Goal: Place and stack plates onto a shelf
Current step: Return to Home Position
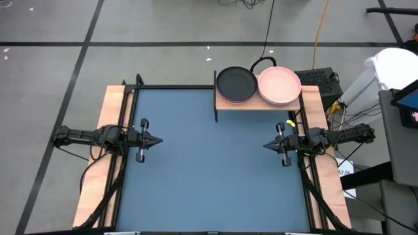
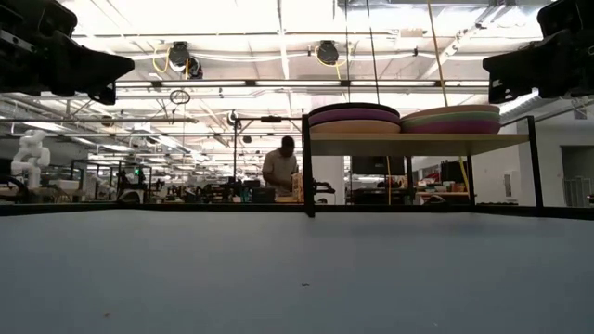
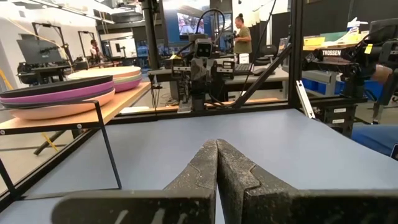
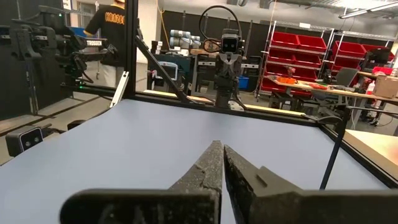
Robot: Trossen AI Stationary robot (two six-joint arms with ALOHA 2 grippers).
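The plates stand in two stacks on the shelf (image 1: 258, 104), a light-wood board raised on thin black legs at the table's far edge. The left stack (image 1: 236, 83) has a dark grey plate on top, the right stack (image 1: 279, 85) a pink one. In the low view the left stack (image 2: 353, 119) shows grey, purple and pale layers, and the right stack (image 2: 452, 121) greenish and purple ones. My left gripper (image 1: 159, 140) hovers shut at the table's left edge, pointing level toward the right. My right gripper (image 1: 266, 145) hovers shut at the right edge, facing it. The right one is nearer to the shelf.
The blue table top (image 1: 215, 176) lies between the two arms. Light-wood strips (image 1: 111, 130) and black frame rails edge it left and right. The shelf's black legs (image 2: 306, 167) stand on the far edge. A person (image 2: 280, 169) stands far off in the room behind.
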